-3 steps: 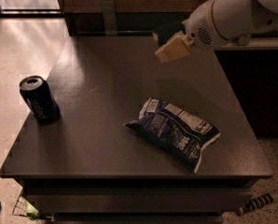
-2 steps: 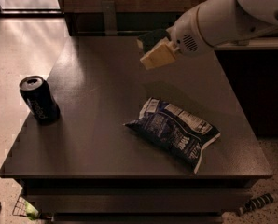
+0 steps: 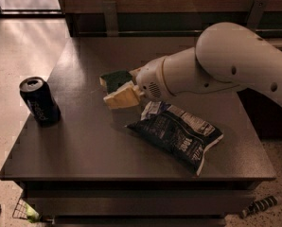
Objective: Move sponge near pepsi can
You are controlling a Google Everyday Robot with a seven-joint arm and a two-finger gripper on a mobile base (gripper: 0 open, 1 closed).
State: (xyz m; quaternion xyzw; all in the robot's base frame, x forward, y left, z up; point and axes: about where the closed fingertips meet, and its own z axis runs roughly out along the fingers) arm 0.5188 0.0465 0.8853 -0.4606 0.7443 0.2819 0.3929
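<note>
Gripping the sponge [image 3: 115,79] tight between its fingers, the gripper [image 3: 118,88] hangs over the middle of the table [image 3: 84,150]. Pepsi can [image 3: 39,100] stands well apart near the edge, chip bag [image 3: 179,134] just beside.

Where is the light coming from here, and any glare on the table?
Camera view: light floods the floor upper left and leaves a pale sheen on the table there; the gripper, mid-table holding the sponge, and the pepsi can sit in dimmer light.
</note>
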